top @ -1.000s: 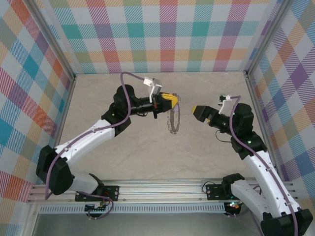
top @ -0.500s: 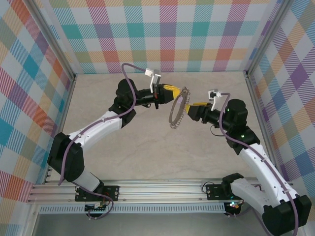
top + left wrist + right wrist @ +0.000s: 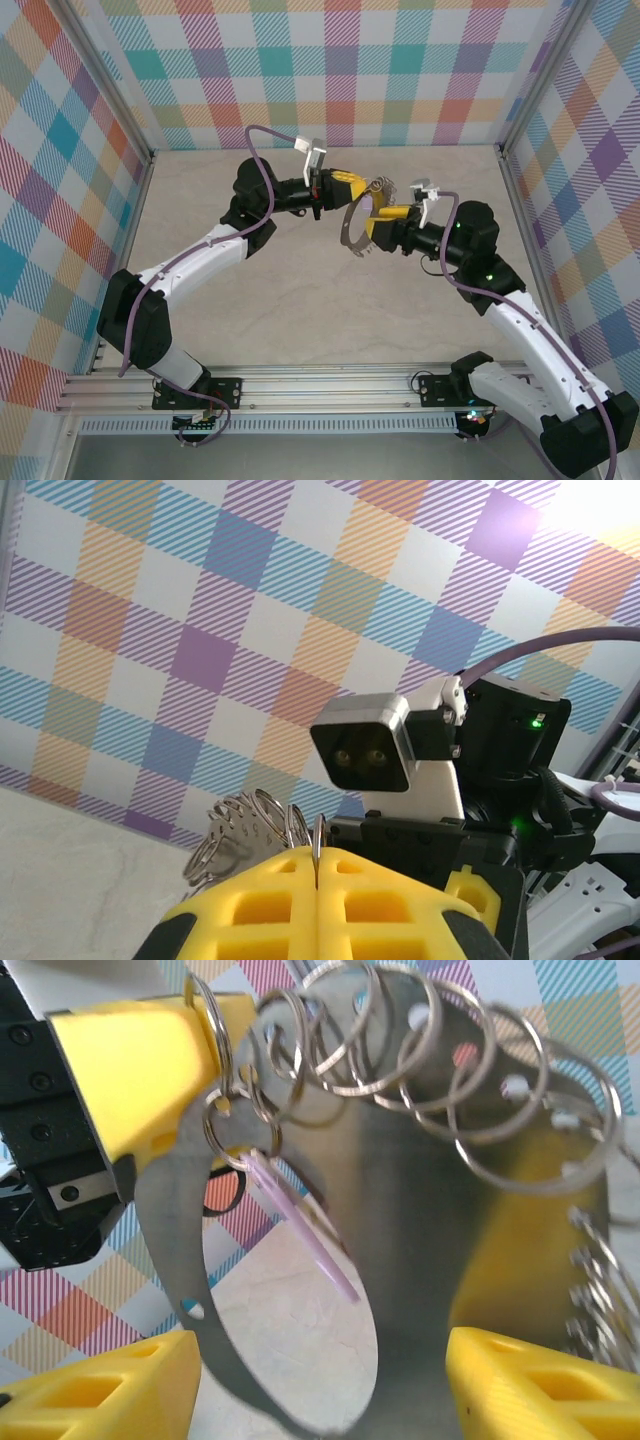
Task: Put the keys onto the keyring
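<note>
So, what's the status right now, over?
Left gripper shut on keyring, held aloft. Right gripper open, fingers straddling it. Lilac key hanging off its rim, small loops crowding around.

Large grey metal hoop (image 3: 420,1230), tiny lilac key (image 3: 300,1232): blurred
Hoop out of focus close-up; key just a streak, shaft unreadable.
</note>
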`<move>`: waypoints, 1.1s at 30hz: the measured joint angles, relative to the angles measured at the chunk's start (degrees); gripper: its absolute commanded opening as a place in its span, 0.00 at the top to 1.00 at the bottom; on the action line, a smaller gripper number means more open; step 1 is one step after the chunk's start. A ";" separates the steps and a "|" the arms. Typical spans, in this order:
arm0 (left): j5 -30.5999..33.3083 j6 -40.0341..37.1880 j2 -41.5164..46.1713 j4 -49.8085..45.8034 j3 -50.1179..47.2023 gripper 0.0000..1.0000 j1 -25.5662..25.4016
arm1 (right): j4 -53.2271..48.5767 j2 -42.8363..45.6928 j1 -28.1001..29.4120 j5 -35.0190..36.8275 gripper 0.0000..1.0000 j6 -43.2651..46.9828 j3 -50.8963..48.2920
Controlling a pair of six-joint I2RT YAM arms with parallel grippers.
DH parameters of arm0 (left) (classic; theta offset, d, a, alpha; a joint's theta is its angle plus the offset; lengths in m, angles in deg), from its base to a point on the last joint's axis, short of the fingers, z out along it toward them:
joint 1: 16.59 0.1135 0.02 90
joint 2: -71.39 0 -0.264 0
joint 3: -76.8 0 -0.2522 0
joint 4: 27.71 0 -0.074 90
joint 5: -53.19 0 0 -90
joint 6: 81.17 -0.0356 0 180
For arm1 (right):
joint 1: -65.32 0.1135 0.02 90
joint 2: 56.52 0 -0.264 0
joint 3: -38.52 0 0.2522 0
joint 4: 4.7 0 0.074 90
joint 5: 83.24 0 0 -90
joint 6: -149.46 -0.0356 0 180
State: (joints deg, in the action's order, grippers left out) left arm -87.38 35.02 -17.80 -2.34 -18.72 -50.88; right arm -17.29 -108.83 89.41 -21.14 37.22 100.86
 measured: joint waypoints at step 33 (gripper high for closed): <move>-0.81 0.37 0.02 -2.21 1.46 1.00 0.00 | 8.28 -7.21 2.99 2.89 0.83 0.63 3.63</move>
State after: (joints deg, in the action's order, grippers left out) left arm -88.19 35.39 -17.78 -4.54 -17.26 -50.88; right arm -9.01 -116.05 92.41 -18.26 37.86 104.49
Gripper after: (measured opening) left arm 0.050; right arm 0.224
